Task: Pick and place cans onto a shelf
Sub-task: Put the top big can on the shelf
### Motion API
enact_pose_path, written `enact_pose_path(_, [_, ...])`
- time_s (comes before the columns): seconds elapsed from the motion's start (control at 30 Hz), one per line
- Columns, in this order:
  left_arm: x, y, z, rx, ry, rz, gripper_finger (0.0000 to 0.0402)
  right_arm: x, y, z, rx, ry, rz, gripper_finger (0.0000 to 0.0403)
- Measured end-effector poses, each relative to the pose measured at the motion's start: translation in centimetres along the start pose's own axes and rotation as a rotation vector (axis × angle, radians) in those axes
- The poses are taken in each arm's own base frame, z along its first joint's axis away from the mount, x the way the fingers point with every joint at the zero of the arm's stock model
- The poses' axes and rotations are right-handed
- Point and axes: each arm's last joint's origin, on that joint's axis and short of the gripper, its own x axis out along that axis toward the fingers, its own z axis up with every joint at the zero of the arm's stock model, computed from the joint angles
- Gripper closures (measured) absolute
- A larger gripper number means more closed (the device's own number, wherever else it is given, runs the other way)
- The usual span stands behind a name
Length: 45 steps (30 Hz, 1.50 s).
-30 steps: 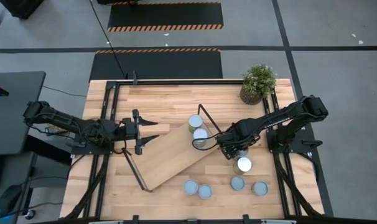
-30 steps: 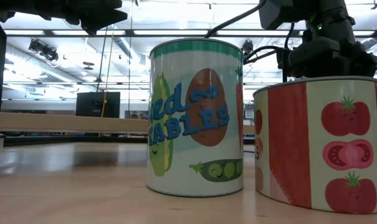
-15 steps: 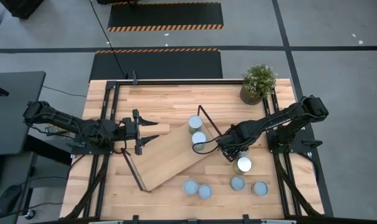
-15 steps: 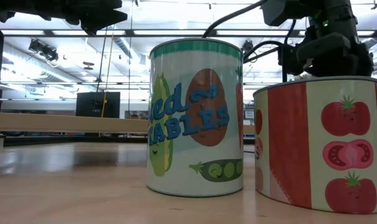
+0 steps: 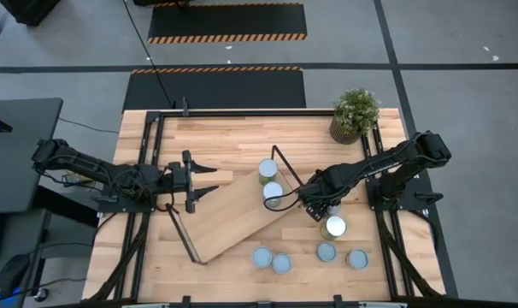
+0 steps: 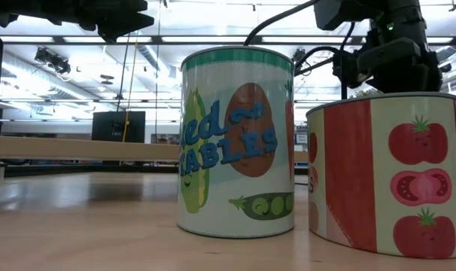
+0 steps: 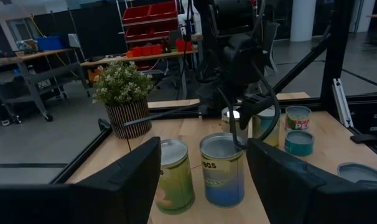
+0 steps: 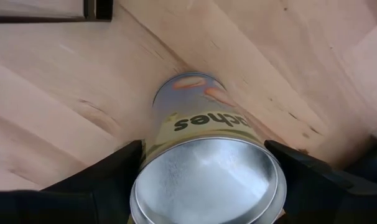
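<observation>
Right gripper straddles a silver-topped, yellow-labelled metal can, fingers flanking it; firm grasp undeterminable. Left gripper hovers unclenched, empty, over the light-wood shelf board.

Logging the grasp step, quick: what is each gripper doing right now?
Left gripper: open, empty, over the shelf.
Right gripper: fingers around the peaches can; grip cannot be told.

— Shelf?
— Long pale-wood board, lying slantwise mid-desk, black wire loop at each short end.
— Cans?
— All upright, silver tops. Two at the shelf's far end, one of them with a yellow label. Two beside that end. Four strung along the desk's near edge.
</observation>
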Motion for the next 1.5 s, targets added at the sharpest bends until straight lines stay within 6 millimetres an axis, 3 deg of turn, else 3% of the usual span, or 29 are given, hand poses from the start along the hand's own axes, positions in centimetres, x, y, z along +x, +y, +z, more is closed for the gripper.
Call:
enact_pose_path(0.23, [0.0,0.0,0.0,-0.001,0.000,0.000,0.0159,-2.4,-0.2,0.0,-0.017,-0.010,-0.066,0.0077])
enact_pose_path(0.63, [0.0,0.0,0.0,-0.001,0.000,0.000,0.0159,-9.7,-0.9,0.4,-0.006,-0.126,-0.098,0.0077])
enact_pose_path(0.87, [0.0,0.0,0.0,-0.001,0.000,0.000,0.0159,-13.9,-1.4,1.9,-0.023,-0.276,0.003,0.0077])
enact_pose_path(1.2, [0.0,0.0,-0.1,0.002,0.008,0.000,0.0159,-18.5,-3.7,4.4,-0.050,-0.593,-0.087,0.0077])
enact_pose_path(1.5, [0.0,0.0,-0.1,0.003,0.008,0.000,0.0159,-20.6,-0.6,6.9,-0.228,-0.817,0.197,0.0078])
